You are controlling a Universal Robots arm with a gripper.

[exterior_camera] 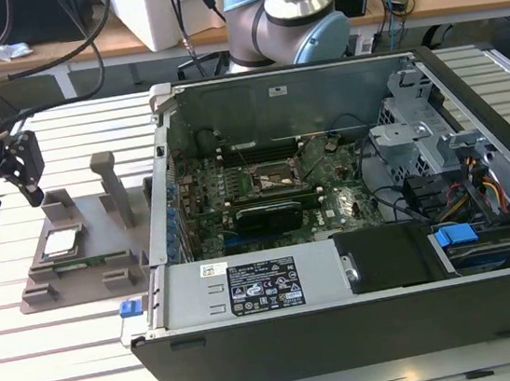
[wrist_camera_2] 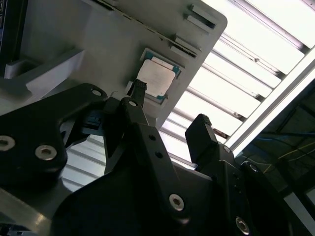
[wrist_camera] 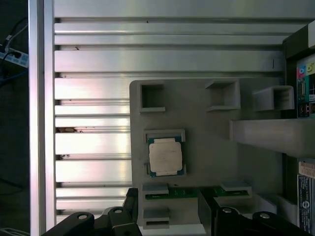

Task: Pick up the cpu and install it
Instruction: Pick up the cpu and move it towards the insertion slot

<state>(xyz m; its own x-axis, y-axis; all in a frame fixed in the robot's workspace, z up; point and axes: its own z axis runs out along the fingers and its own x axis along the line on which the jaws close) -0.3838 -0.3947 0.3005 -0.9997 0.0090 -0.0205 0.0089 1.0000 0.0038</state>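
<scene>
Cpu (wrist_camera: 166, 157) lies flat in a shallow pocket of the grey tray (wrist_camera: 206, 147), silver lid up, green rim showing round it. It reads near square to me, so I call no long axis; its edges run parallel to the tray's. Gripper (wrist_camera: 167, 201) hangs above the tray, 2 fingers part open, nothing between them, clear of the cpu. In the exterior view the tray sits on the slatted table (exterior_camera: 53, 367), left of the open case (exterior_camera: 350, 338); the socket (exterior_camera: 277, 180) inside is well apart from the cpu.
</scene>
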